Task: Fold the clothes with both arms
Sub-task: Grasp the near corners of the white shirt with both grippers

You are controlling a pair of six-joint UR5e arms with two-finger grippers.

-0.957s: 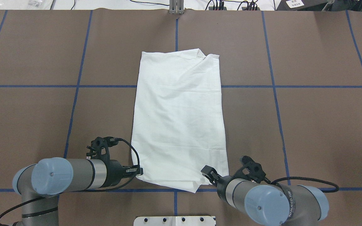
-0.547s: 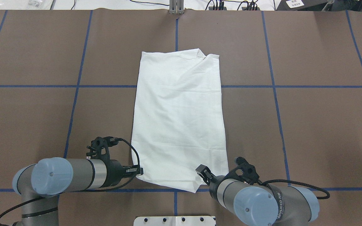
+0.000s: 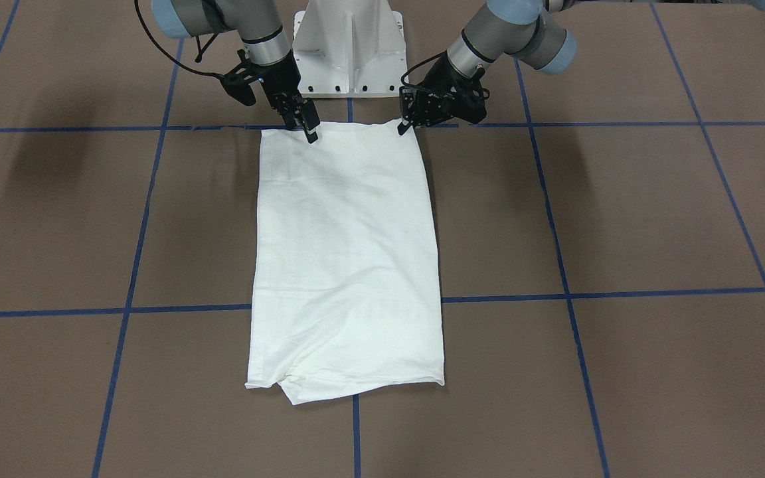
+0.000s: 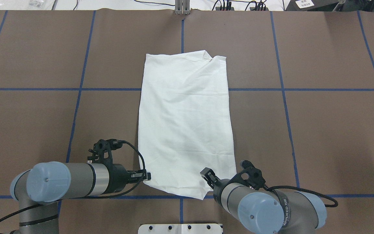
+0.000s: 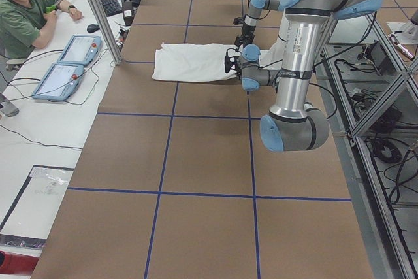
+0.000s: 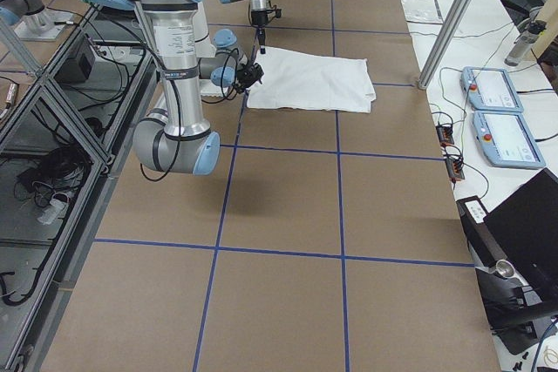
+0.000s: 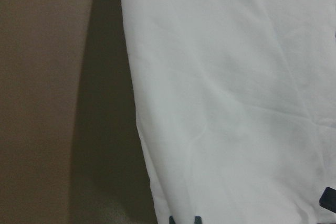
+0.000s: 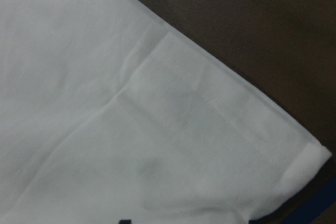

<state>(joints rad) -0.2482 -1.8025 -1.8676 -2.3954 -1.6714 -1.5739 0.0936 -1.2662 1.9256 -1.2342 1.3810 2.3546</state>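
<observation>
step: taking the near corners of the white shirt (image 4: pixel 185 123), which lies as a long folded strip mid-surface (image 4: pixel 304 130) | left claw (image 4: pixel 145 175) gripping near-left corner, right claw (image 4: pixel 205 174) over near-right corner, still open | next, likely: pinch right corner too, lift evenly, carry to far edge

A robotics lab: a long brown bench (image 5: pixel 209 155) marked off in blue tape lines (image 4: pixel 28 89), aluminium posts (image 5: pixel 98 11) along its edge, and teach pendants (image 6: pixel 493 89) wired up alongside.
</observation>
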